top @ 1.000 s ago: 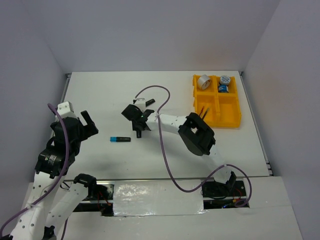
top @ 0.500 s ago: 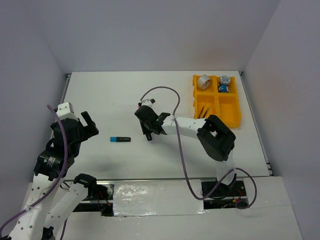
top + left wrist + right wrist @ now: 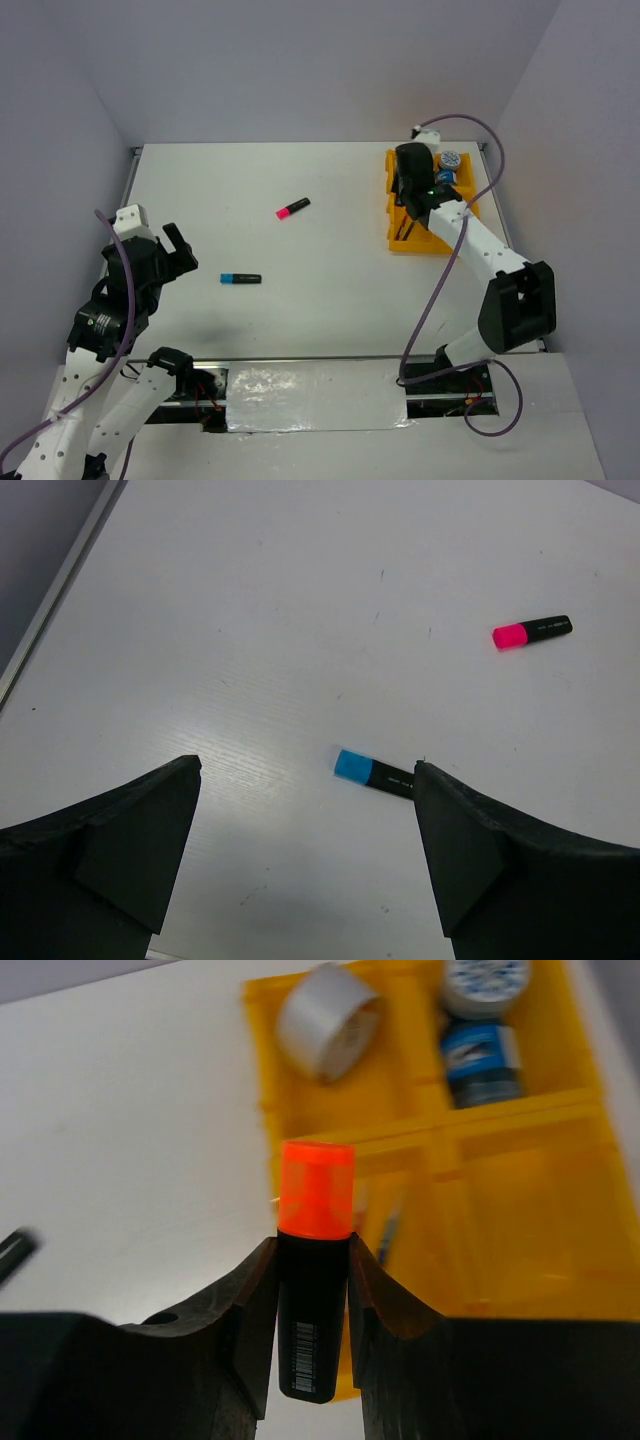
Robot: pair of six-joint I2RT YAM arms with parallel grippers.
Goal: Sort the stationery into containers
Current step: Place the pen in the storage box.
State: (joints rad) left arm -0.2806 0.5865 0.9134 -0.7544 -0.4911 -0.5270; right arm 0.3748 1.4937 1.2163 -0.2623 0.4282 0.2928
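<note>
The orange-capped stubby black highlighter (image 3: 317, 1200) is clamped in the right claw (image 3: 313, 1252) over the yellow-orange four-compartment plastic tray (image 3: 520, 1118), upper right of the overhead frame, presumably for release there. The left claw (image 3: 305, 770) is spread wide, empty.

We see two arms built of white shells and black joint housings. The left arm (image 3: 60, 395) has rounded white links and a fat black drum (image 3: 100, 325) between them; the right arm (image 3: 480, 250) carries a similar black block (image 3: 515, 305). One purple cable (image 3: 132, 290) loops loosely along the left arm, and another purple cable (image 3: 428, 305) trails along the right one. The left gripper (image 3: 305, 768) has two broad, matt black fingers (image 3: 120, 840) that taper to blunt wedges. The right gripper (image 3: 313, 1250) has black fingers (image 3: 235, 1310) with curved inner faces. At the near edge of the table, the black bases (image 3: 185, 370) show thin red wires.
</note>
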